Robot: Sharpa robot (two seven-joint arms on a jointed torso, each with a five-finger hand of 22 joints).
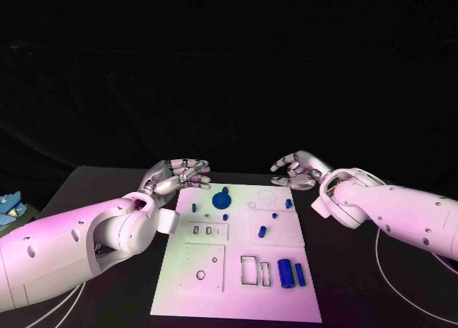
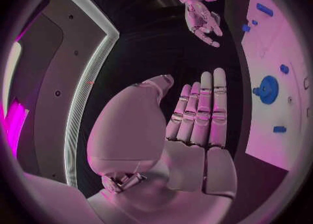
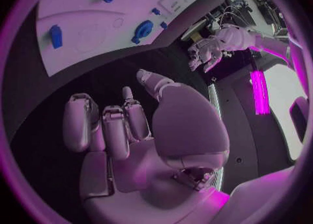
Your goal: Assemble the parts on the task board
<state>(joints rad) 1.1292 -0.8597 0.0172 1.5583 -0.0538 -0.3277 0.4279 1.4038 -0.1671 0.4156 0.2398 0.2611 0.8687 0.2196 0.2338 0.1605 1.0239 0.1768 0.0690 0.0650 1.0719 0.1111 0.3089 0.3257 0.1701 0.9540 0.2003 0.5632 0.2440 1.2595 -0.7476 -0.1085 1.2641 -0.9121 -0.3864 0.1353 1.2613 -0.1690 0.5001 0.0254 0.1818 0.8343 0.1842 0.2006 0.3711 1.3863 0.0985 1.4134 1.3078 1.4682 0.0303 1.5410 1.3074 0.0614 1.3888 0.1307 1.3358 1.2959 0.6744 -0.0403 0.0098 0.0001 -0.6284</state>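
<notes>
Parts (image 1: 285,272) | small blue pieces on the white task board (image 1: 204,273), mid-table | I judge them light, rigid, slick; pinch across sides | left hand (image 1: 177,175) and right hand (image 1: 298,170) hover at far edge, fingers loosely apart, holding nothing

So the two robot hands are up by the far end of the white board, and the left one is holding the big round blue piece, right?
Not quite. The left robot hand holds nothing: in the left wrist view its fingers are bare, and the big round blue piece lies on the white board, apart from it. The rest is right: both it and the right robot hand hover by the board's far end.
</notes>
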